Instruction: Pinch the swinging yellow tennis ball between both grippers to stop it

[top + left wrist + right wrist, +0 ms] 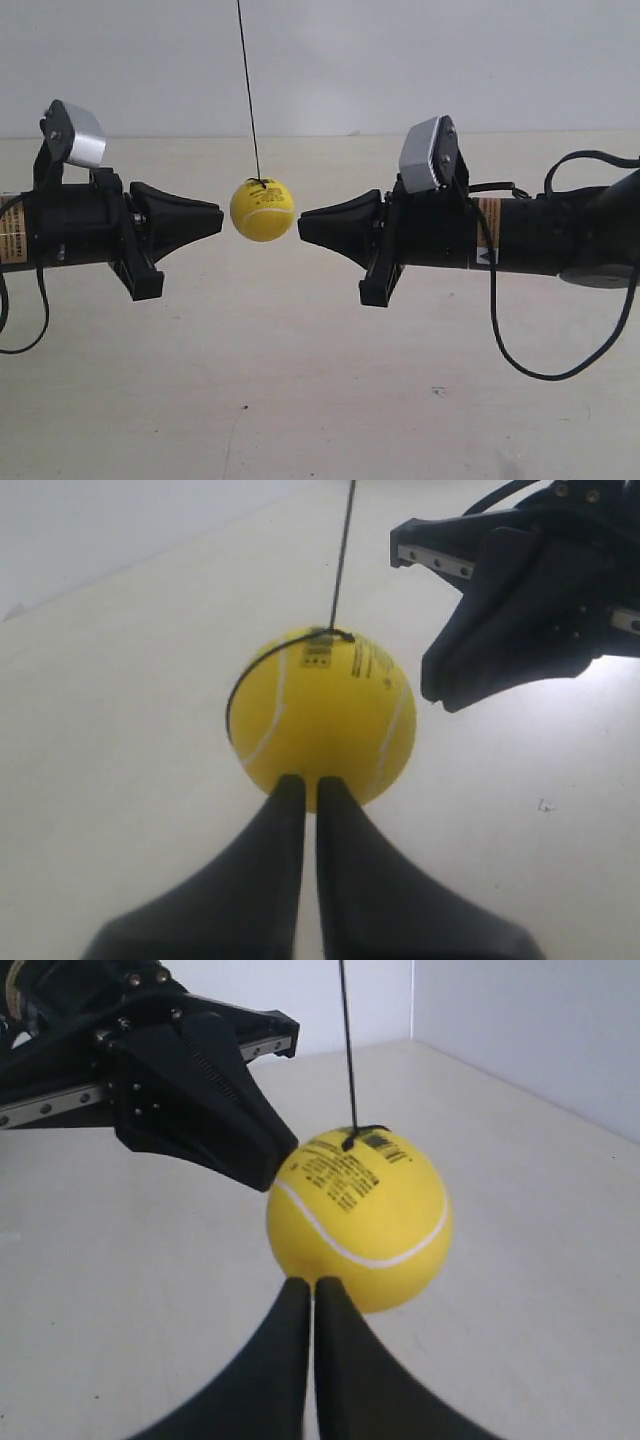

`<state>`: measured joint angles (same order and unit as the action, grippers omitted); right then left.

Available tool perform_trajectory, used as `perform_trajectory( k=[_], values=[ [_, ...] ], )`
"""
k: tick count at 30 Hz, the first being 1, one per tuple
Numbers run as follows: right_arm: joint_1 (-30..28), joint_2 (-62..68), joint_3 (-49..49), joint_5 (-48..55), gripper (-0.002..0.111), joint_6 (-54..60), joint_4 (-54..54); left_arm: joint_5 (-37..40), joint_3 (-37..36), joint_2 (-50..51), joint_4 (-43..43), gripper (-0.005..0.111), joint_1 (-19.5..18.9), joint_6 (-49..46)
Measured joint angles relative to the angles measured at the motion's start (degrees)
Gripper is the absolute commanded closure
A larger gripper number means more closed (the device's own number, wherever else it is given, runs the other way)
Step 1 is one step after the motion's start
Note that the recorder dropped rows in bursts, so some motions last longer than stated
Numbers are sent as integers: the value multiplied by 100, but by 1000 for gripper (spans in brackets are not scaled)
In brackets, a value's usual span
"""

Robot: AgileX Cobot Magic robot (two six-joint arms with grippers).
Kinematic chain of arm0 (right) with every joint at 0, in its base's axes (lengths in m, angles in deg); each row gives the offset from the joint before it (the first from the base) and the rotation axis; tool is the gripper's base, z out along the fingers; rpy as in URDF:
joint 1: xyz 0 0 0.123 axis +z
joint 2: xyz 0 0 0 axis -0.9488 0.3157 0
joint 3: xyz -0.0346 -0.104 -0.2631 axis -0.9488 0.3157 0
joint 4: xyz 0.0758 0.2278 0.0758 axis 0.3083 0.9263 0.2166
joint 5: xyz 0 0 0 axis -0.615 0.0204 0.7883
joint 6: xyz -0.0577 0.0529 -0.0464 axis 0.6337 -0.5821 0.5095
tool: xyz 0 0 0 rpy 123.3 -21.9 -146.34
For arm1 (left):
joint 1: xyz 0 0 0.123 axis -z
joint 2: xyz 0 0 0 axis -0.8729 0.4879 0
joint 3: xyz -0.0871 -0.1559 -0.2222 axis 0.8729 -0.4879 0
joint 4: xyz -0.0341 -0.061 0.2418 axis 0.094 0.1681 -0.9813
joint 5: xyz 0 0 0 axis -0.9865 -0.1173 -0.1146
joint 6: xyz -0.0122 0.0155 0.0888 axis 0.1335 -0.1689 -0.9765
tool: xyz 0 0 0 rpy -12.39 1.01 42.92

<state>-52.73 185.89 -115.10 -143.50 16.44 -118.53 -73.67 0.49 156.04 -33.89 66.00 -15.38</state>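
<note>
ball position: the yellow tennis ball (262, 210) is hanging on a thin dark string (247, 90) above the pale surface (300, 400), sitting level between the two gripper tips.
left gripper: the left gripper (311, 783) is showing jaws pressed together with only a thin slit, its tip pointing at the ball's near edge. it is not touching.
right gripper: the right gripper (312, 1282) is showing the same, jaws pressed together and nothing pinched inside them.
exterior check: the gripper at the exterior view's left (218, 217) is showing a sliver of gap to the ball. the gripper at the exterior view's right (303, 222) is touching it or sitting just beside it.
handling: probably light and springy, with the fuzzy felt giving some grip. being round and free on the string, it is likely slipping off pointed tips on any off-centre push.
where to take hold: opposite sides at the widest line, both tips aiming through the centre.
ball writing: small dark print (345, 1172) and a barcode-like block are sitting near the knot, too small to read. no brand is showing.
arm stickers: a label sticker (488, 228) is showing on the arm at the exterior view's right, text unreadable.
</note>
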Motion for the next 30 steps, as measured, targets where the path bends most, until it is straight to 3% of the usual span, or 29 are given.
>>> perform_trajectory(
  k=[30],
  values=[
    [113,0,0,190,108,155,223,-122,0,0,218,102,0,-252]
  ],
)
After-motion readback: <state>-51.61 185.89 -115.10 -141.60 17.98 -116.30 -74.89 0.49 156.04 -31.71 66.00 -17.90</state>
